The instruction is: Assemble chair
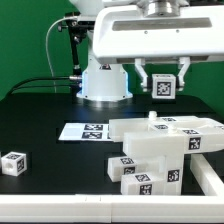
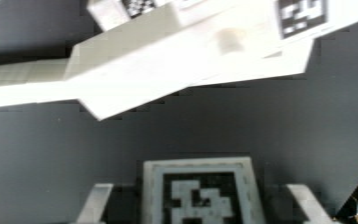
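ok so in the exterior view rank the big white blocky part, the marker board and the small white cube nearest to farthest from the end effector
From the end effector, shut on a small tagged white block:
1. big white blocky plastic part, just below it.
2. flat white marker board, toward the exterior view's left.
3. small white tagged cube, at the far left edge.
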### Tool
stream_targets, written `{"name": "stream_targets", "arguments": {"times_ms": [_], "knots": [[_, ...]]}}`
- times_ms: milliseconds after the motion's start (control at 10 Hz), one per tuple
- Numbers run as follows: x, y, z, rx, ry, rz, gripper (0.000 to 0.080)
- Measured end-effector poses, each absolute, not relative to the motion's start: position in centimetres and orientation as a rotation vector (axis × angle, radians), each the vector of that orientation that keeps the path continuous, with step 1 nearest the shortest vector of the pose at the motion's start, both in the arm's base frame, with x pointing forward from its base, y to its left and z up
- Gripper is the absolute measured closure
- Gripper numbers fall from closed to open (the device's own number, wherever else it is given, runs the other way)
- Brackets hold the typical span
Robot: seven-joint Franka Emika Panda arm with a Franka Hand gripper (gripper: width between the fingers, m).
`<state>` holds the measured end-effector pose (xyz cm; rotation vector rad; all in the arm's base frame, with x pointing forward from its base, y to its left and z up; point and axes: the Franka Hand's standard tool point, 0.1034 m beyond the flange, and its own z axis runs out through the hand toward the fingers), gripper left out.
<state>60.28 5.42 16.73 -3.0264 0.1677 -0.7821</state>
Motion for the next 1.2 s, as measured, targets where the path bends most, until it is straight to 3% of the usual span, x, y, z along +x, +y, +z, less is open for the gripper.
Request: {"name": "stream_targets", "arguments": {"times_ms": [500, 900, 1200], "knots": [[60.2, 5.8, 16.3, -3.028, 0.164, -0.780, 0.0518], [61.0, 8.9, 14.4, -3.020, 0.112, -0.833, 0.0518], [61.0, 8.5, 14.3, -3.026, 0.104, -0.833, 0.0518]]}}
